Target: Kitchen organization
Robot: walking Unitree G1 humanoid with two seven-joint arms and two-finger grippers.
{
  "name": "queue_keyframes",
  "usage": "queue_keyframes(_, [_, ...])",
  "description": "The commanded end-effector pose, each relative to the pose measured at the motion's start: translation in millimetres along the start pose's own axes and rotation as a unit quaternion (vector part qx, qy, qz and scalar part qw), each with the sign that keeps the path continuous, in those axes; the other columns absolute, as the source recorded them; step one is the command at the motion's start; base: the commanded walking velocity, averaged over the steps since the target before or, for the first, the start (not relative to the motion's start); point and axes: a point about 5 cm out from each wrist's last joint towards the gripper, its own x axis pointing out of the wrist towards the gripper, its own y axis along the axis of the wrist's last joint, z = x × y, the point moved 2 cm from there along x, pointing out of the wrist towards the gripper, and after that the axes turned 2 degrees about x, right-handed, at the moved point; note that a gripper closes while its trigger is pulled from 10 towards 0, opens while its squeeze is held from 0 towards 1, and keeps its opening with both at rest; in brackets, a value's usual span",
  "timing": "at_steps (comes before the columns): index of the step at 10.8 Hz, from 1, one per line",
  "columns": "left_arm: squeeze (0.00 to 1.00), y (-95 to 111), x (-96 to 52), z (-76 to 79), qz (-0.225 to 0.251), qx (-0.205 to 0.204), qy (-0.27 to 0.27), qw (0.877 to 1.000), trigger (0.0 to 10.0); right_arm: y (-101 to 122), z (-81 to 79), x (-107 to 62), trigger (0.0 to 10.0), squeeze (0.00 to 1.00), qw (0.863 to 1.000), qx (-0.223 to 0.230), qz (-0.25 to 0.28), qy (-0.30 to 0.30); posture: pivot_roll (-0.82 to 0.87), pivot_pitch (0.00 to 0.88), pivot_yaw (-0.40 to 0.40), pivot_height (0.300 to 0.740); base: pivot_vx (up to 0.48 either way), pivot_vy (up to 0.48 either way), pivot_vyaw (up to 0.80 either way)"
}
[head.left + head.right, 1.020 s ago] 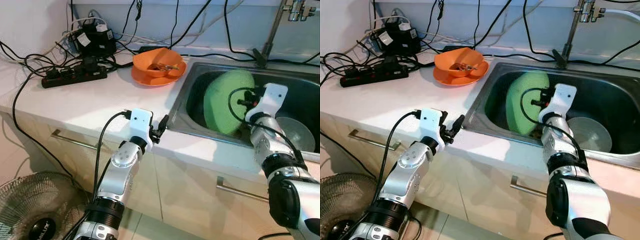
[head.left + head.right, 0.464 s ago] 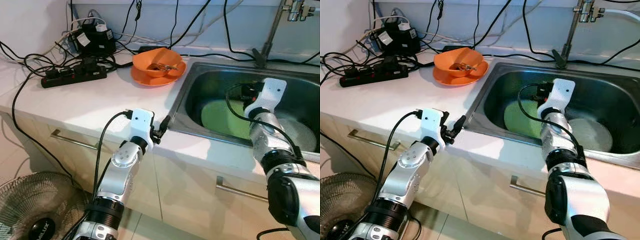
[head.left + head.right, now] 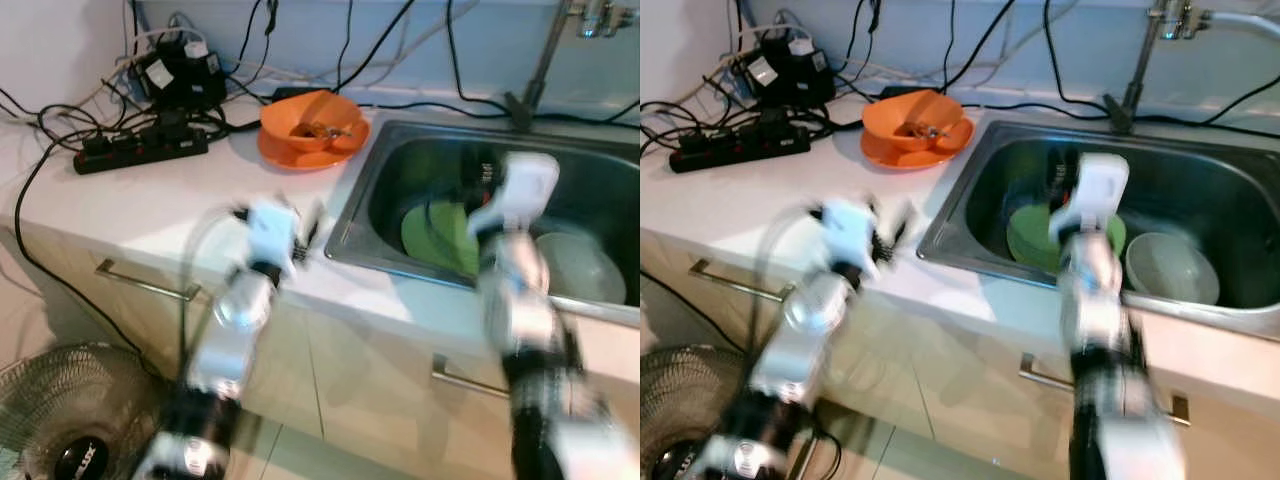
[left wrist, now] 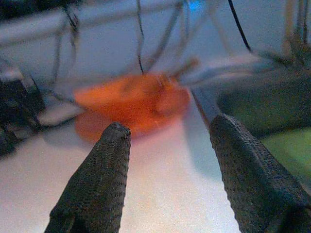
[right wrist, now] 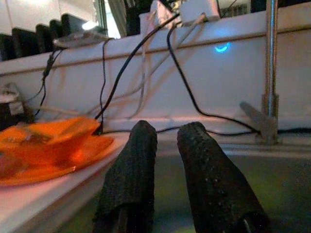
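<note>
Both head views are pretty smeared with motion blur, so the arms come out ghosty, but the layout reads fine. There's a white countertop (image 3: pixel 170 205) with a stainless sink (image 3: pixel 372 187) set into it, and a green plate (image 3: pixel 440 232) lying in the bottom of the basin, with a pale bowl (image 3: pixel 1172 268) just beside it toward the robot's right. Back on the counter, near the sink's far left corner, sits an orange bowl (image 3: pixel 312 120) on an orange plate (image 3: pixel 285 153), with something small and brownish inside that I can't make out. Further left is a black power strip (image 3: pixel 140 152) and a tangle of cables (image 3: pixel 700 110) running up the wall, and a faucet (image 3: pixel 1140 60) rises behind the sink. The right gripper (image 5: pixel 165 141) hangs over the sink, above the green plate, with its fingers (image 5: pixel 131 184) close together, only a thin gap between them, nothing pinched. The left gripper (image 4: pixel 167 141) hovers over the counter edge just left of the sink, fingers spread wide and empty; its wrist view looks along the counter at the orange dishes, blurred. A floor fan (image 3: pixel 60 420) stands down by the cabinet front, left of the robot.
</note>
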Motion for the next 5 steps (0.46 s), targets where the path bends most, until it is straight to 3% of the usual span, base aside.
queue_keyframes(1, [0.00,2.3,0.4,-1.7,0.009,0.000,0.009,1.000,10.0,9.6,-6.4,0.9,10.0,0.00,1.000,0.001,0.017,0.004,0.05,0.019,0.104,0.740,0.000,0.000,0.00])
queue_keyframes(2, [0.00,8.0,1.7,0.4,0.044,0.010,0.012,0.999,10.0,3.2,-10.5,-10.2,10.0,0.00,1.000,-0.016,0.008,-0.004,0.05,0.019,0.104,0.740,0.000,0.000,0.00])
queue_keyframes(4, [0.00,12.1,3.2,3.6,0.045,-0.004,0.010,0.999,10.0,-0.2,-18.6,-13.4,10.0,0.00,1.000,0.008,0.003,-0.018,0.04,0.019,0.111,0.740,0.000,0.000,0.00])
queue_keyframes(5, [0.00,9.9,4.0,2.4,0.036,-0.008,0.013,0.999,10.0,3.5,-20.2,-12.3,10.0,0.00,1.000,0.014,-0.001,-0.026,0.04,0.020,0.111,0.740,0.000,0.000,-0.53])
